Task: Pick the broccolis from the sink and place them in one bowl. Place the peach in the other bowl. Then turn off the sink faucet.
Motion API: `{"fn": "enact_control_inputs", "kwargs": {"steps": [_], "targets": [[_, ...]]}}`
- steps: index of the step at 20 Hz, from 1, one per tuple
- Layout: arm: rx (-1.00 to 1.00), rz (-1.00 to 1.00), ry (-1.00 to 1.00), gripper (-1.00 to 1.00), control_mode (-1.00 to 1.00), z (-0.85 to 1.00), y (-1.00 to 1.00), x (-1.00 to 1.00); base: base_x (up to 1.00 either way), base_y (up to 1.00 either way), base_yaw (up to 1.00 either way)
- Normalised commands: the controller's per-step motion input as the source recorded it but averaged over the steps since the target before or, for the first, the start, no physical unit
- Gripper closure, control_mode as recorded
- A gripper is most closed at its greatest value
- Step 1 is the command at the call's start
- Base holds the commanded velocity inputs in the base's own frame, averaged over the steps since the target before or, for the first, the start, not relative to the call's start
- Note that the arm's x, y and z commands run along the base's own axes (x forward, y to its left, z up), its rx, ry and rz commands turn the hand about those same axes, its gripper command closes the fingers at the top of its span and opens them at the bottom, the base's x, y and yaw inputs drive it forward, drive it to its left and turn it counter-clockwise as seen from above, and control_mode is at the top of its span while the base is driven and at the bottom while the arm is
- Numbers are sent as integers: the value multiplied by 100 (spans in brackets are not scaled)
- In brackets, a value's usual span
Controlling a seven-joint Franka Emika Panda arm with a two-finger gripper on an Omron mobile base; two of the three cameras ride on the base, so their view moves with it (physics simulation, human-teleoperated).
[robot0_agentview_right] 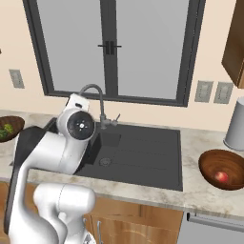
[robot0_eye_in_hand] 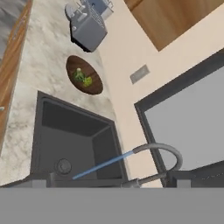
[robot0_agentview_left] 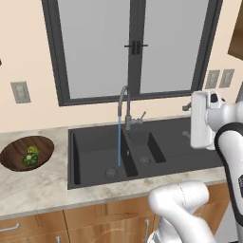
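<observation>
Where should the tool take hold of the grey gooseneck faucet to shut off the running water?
Probably at the small side lever on the grey metal gooseneck faucet, not the arched spout. The lever juts out sideways from the base toward the right basin of the matte black sink, so coming from above on that side looks clearest.

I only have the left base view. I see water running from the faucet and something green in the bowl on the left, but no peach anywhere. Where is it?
Observer: In the right base view, the peach lies inside a second wooden bowl on the counter, right of the sink.
Operator: Anything standing near that bowl?
Observer: A pale grey cylinder stands behind it, towards the wall.
Operator: And past my left bowl?
Observer: The hand view shows a grey boxy appliance on the counter beyond the left bowl.
</observation>
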Motion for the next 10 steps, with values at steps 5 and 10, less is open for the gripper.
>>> {"fn": "enact_control_inputs", "kwargs": {"steps": [5,10], "targets": [[12,-18,-2,-100,-100,-25,-34,8,0,0,0],[12,-2,18,-100,-100,-15,-27,16,0,0,0]]}}
